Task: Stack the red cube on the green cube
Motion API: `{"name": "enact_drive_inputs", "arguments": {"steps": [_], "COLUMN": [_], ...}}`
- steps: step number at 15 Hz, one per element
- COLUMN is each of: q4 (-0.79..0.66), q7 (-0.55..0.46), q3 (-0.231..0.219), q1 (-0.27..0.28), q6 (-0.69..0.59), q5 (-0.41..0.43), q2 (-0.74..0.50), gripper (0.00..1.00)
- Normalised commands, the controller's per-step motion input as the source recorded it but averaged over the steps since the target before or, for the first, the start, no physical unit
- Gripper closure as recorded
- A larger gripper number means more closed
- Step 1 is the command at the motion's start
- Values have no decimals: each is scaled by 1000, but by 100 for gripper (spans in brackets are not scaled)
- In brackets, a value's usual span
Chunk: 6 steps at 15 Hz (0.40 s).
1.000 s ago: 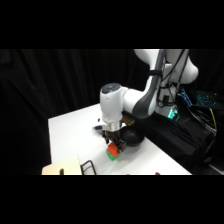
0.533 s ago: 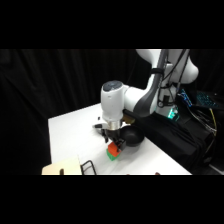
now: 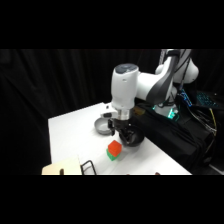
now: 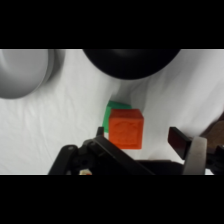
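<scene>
The tool (image 4: 142,137) has lifted, spread, above the red cube (image 4: 126,129) atop the green cube (image 4: 113,111).

Matt plastic-looking red cube (image 4: 126,129), dull grey metal bowl (image 4: 22,72), glossy black bowl (image 4: 131,62), desk (image 4: 60,120) draped in wrinkled white cloth.

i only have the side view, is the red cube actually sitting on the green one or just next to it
Observer: In the wrist view the red cube sits on top of the green cube; green shows only along its upper left.
Operator: is the gripper holding it
Observer: No. The gripper is open, its fingers raised well above the red cube.
Operator: anything close by
Observer: A black bowl lies just beyond the stack, and a grey bowl off to the side; neither touches the cubes.
</scene>
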Motion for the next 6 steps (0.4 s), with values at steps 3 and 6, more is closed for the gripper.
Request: {"name": "enact_drive_inputs", "arguments": {"steps": [3,6], "q4": [-392,-188], "q7": [273,131], "q3": [169,149], "q1": [86,8], "q6": [-357,-301], "q5": [-10,94], "q2": [-779,-555], "gripper": [0,0]}}
